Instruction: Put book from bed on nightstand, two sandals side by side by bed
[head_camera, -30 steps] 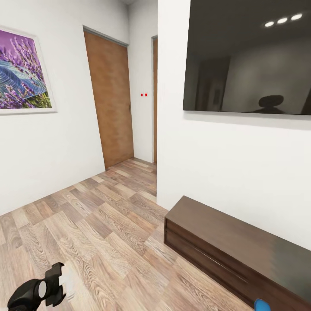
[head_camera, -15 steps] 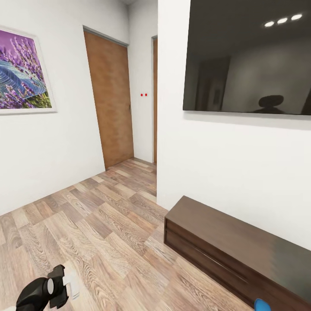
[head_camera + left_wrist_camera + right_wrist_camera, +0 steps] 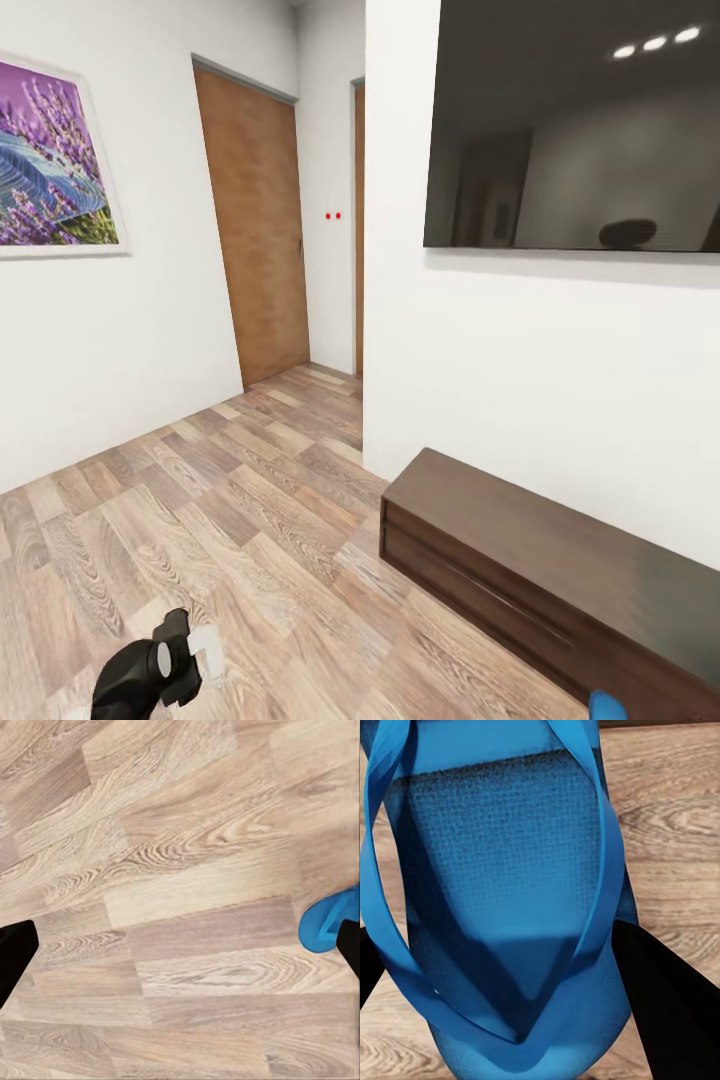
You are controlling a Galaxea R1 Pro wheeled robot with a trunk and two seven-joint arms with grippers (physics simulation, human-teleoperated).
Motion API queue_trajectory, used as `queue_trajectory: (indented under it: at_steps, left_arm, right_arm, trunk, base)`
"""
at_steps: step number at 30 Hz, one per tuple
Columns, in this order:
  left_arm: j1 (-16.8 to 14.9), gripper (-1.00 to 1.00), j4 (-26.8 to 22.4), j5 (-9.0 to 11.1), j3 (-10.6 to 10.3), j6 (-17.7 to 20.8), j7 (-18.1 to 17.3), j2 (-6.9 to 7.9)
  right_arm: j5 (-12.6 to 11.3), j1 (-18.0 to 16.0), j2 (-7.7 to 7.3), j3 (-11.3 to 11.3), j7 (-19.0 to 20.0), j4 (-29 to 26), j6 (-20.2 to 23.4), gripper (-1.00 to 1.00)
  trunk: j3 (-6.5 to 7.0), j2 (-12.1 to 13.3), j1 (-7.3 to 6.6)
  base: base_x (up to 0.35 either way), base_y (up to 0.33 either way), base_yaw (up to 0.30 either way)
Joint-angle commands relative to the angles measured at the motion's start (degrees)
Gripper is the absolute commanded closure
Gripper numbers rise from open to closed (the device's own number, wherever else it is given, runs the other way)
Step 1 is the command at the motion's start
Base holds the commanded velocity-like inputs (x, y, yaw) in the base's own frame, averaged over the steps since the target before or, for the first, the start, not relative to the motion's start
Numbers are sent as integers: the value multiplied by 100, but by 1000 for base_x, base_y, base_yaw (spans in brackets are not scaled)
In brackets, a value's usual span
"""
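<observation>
One sandal [image 3: 502, 907] sits clamped between my right gripper's [image 3: 510, 967] fingers, only bare wood floor [image 3: 220, 500] lies below my wide-open, empty left gripper [image 3: 180, 952], so I'd carry steadily, keeping the long dark cabinet [image 3: 540, 580] clear.

Big black wall-mounted screen [image 3: 575, 125] up high, reflecting ceiling lights. Below it runs a long, low dark-brown wooden cabinet [image 3: 540, 570] against the white wall. Across the room, a framed purple lavender picture [image 3: 50, 160] (partly cropped), beside a closed brown wooden door [image 3: 255, 225].
</observation>
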Motion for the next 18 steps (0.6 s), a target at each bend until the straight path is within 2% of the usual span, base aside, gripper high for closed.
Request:
queue_trajectory:
  at_steps: [1,2,4,7,12,16,18]
  left_arm:
    - [-4,-100,-38,-95,-13,26,-31,-66]
    - [-4,-100,-81,-235,-10,26,-31,-176]
    - [-4,-100,-106,-418,-9,25,-33,-260]
    - [-5,-100,-132,-923,-7,21,-43,-382]
    - [-5,-100,-135,-1071,-5,19,-39,-406]
    - [126,-100,-265,-1193,-135,151,-134,-537]
    - [103,-100,-329,-1254,-199,216,-131,-538]
  right_arm:
    - [-32,-12,-1,-6,43,29,-32,100]
    - [-32,-10,-1,-6,44,29,-32,100]
    - [-32,-11,-1,-6,44,29,-32,100]
    - [-35,-9,-8,-10,45,29,-32,100]
    - [-33,-10,-4,-8,49,22,-32,100]
    - [-13,-20,-134,5,19,57,-152,100]
    - [-17,-20,-155,5,19,54,-140,100]
  trunk:
    - [-24,-45,22]
    - [-42,-85,44]
    - [-78,-165,88]
    - [-132,-285,154]
    - [-222,-486,264]
    - [-221,-485,263]
    - [-221,-485,263]
  base:
    - [0,0,0]
    - [0,0,0]
    - [0,0,0]
    - [0,0,0]
    - [0,0,0]
    - [0,0,0]
    - [0,0,0]
